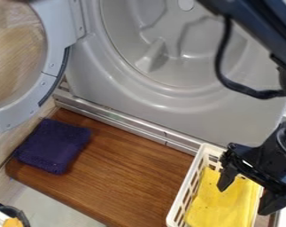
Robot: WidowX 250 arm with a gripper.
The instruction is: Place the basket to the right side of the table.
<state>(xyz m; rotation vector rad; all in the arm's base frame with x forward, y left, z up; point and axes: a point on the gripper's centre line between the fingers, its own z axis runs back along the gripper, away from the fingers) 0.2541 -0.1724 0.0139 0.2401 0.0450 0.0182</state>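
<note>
The white basket looks light and semi-stiff, best pinched at its thin rim, with the jaws spread above.

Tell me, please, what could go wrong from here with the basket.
The open pincer hangs over the basket's right side, so closing it might catch the yellow cloth. The basket seems near the wooden board's right end; pushing farther could tip it. Its far end might snag on the metal strip.

Soft, fairly even light.
Pale highlights mark the gray drum; the wooden surface carries a soft, muted sheen.
</note>
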